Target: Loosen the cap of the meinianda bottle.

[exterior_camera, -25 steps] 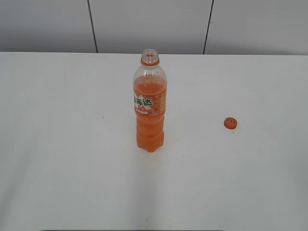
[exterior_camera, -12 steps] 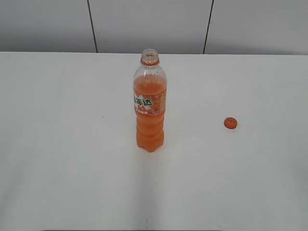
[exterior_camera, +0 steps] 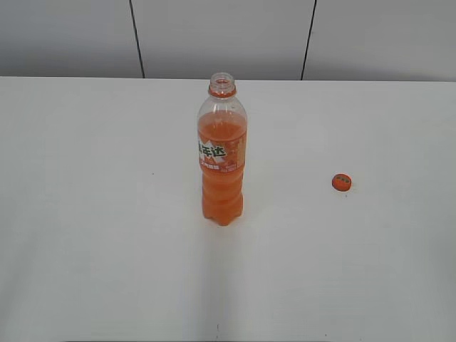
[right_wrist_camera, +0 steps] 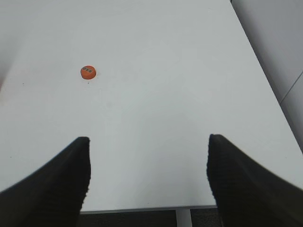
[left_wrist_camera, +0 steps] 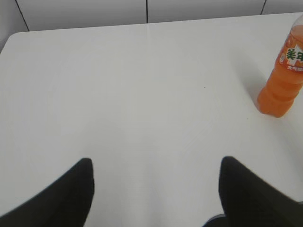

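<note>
The meinianda bottle (exterior_camera: 222,160) stands upright mid-table, clear plastic with orange drink and an orange label; its neck is bare and open at the top. In the left wrist view the bottle (left_wrist_camera: 284,80) shows at the far right edge. The small orange cap (exterior_camera: 341,182) lies flat on the table to the bottle's right, apart from it; the cap (right_wrist_camera: 88,72) also appears in the right wrist view, far ahead and left. My left gripper (left_wrist_camera: 155,172) is open over bare table. My right gripper (right_wrist_camera: 147,153) is open above the table's near edge. Neither arm appears in the exterior view.
The white table (exterior_camera: 107,214) ends at a grey panelled wall (exterior_camera: 214,35) behind. In the right wrist view the table's right edge (right_wrist_camera: 265,80) and near edge, with a leg (right_wrist_camera: 182,217) below, are close to the gripper.
None in the exterior view; bottle and cap stay where they were.
</note>
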You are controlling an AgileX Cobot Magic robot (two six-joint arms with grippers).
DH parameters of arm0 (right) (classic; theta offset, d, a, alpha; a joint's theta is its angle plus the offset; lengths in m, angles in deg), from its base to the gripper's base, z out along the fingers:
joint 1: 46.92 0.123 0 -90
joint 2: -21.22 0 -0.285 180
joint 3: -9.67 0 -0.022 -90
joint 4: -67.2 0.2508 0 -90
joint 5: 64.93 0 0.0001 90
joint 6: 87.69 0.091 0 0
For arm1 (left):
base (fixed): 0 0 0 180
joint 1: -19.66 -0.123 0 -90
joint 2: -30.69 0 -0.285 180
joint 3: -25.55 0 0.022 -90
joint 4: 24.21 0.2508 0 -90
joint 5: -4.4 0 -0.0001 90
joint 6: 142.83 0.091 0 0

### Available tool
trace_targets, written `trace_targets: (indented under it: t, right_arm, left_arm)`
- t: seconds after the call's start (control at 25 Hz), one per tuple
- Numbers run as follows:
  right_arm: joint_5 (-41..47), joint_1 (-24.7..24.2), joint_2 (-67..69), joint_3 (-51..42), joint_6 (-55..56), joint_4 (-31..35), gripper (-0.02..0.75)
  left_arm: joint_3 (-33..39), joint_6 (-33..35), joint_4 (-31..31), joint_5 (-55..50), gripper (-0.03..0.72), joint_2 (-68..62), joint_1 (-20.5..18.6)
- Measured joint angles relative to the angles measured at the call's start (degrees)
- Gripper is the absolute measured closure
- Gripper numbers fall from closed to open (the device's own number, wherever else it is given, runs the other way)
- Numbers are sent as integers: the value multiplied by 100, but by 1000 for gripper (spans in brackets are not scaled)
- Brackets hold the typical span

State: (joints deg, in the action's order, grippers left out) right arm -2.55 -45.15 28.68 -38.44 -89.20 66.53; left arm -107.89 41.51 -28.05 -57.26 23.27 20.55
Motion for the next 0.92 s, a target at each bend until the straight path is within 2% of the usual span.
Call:
trace_targets:
  t: [0.92]
  right_arm:
    - [0,0,0,0,0,0,160]
  left_arm:
    - [0,0,0,0,206,0,0]
